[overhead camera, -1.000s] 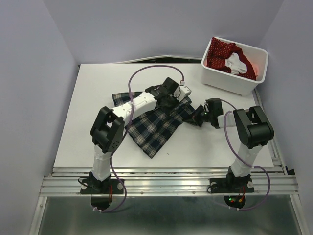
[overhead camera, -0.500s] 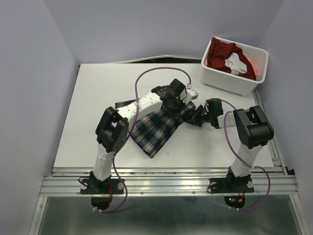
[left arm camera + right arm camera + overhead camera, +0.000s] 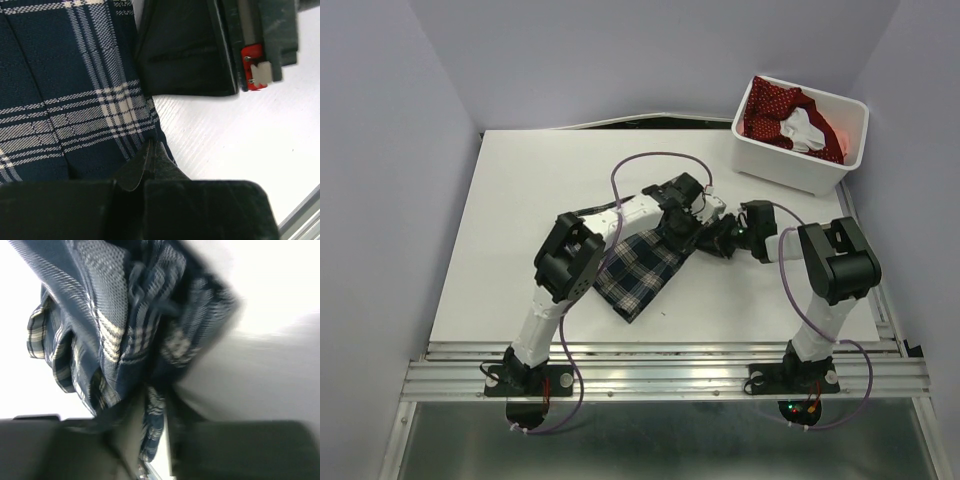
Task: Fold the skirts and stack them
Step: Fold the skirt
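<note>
The plaid skirt lies partly folded on the white table, with its upper right corner bunched between the two grippers. My left gripper is shut on an edge of the plaid skirt, with the fingers pressed together. My right gripper is opening on a bunched fold of the plaid skirt, and cloth hangs between its fingers. The two grippers are almost touching. The red dotted skirt lies in the bin.
The white plastic bin stands at the table's back right corner, with something white beside the red skirt. The right gripper's black body fills the top of the left wrist view. Purple cables loop above both arms.
My left gripper has moved right across the skirt to meet the right gripper, pulling the skirt's left part over. The skirt now covers less width. The right arm has stayed still.
</note>
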Available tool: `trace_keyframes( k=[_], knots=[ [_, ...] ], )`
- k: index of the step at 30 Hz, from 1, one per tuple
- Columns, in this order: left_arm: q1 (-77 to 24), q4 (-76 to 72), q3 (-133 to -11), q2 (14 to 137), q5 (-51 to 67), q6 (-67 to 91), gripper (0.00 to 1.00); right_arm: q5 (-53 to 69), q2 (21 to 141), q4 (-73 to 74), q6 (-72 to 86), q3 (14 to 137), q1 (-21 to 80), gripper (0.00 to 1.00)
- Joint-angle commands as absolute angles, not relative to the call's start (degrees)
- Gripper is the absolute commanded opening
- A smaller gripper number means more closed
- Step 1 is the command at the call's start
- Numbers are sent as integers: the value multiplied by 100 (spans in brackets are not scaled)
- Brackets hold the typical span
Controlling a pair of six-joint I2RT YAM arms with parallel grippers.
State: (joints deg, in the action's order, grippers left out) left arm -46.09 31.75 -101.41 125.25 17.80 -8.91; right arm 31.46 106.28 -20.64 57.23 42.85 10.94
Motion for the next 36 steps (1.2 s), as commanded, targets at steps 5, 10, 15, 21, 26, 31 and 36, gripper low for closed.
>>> trace_keyframes(
  k=[5,10,15,21,26,31,36],
  knots=[
    [-4605,2471,-9370,12227,2505,-861,0,3102,9994,-1336,4896,4052,721,50],
    [-4605,2364,-9053,12068,2557,-1002,0,3015,9852,-1318,4834,4192,589,59],
    [-4605,2408,-8895,12015,2575,-1081,0,2725,10072,-1204,4747,4499,536,65],
    [-4605,2452,-8657,11900,2567,-1327,0,2523,10370,-985,4299,4798,483,67],
    [-4597,2557,-8543,11848,2470,-1520,0,2215,10643,-458,3736,5080,483,66],
    [-4597,2803,-8386,11795,2548,-2150,0,1786,10321,430,2517,5352,431,64],
    [-4623,3489,-8332,11962,2488,-2829,0,2186,9765,816,1391,5947,360,63]
  ],
)
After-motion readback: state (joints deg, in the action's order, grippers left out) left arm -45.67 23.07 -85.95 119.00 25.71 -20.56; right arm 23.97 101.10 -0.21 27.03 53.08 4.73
